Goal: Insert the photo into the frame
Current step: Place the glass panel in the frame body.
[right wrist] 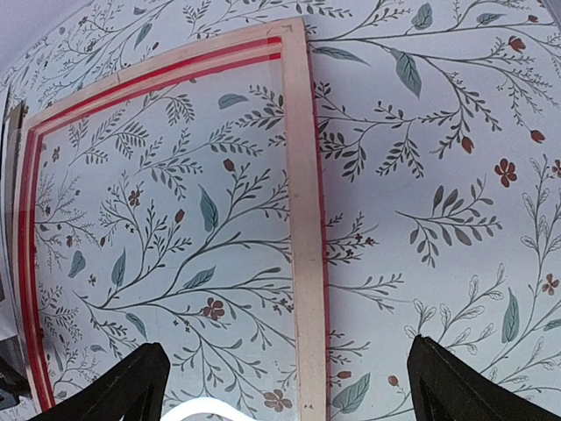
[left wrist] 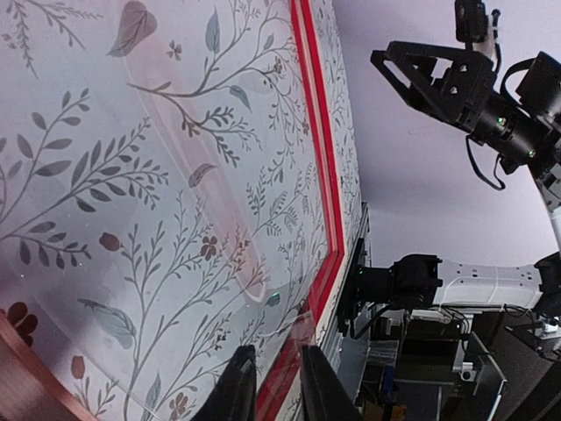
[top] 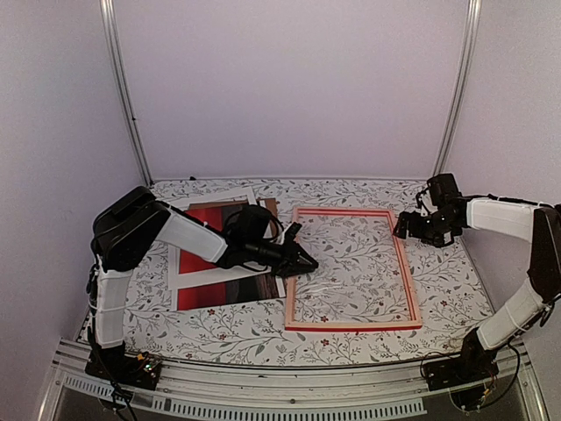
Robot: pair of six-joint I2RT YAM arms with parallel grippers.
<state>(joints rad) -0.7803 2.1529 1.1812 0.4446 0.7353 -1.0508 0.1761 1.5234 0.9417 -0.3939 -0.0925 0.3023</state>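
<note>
The counter (top: pixel 438 289) is the largest thing here, covered in a pale cloth printed with grey sprigs and small red flowers. Plain pale walls (top: pixel 289 88) close it in, with metal uprights (top: pixel 123 88) in the back corners.

The frame (top: pixel 351 326) lies flat near the middle of the counter with its long sides running away from the arms. Pale wood faces up, and red shows along the inner lip. What looks like a clear pane (left wrist: pixel 175 219) sits inside it, with the floral print showing through.

The left arm (top: pixel 188 232) reaches across the pile on the frame's left. This pile is the photo (top: pixel 223 291), bright red and dark brown, lying flat just beside the left rail and not in the frame. A white mat (top: pixel 230 193) and a brown backing board (top: pixel 270 207) stick out beyond it on the far side. The forearm covers the photo's middle, so that part is hidden.

The left tool (top: pixel 307 261) is at the frame's left rail with its fingers (left wrist: pixel 238 386) a narrow gap apart. The wrist view shows a red rail in that gap, but I cannot tell whether they are pinching anything.

The right tool (top: pixel 405 230) hangs over the right rail, spread wide and holding nothing.

A small circuit board (top: pixel 140 364) sits by the left base (any print on it is too small to read).
</note>
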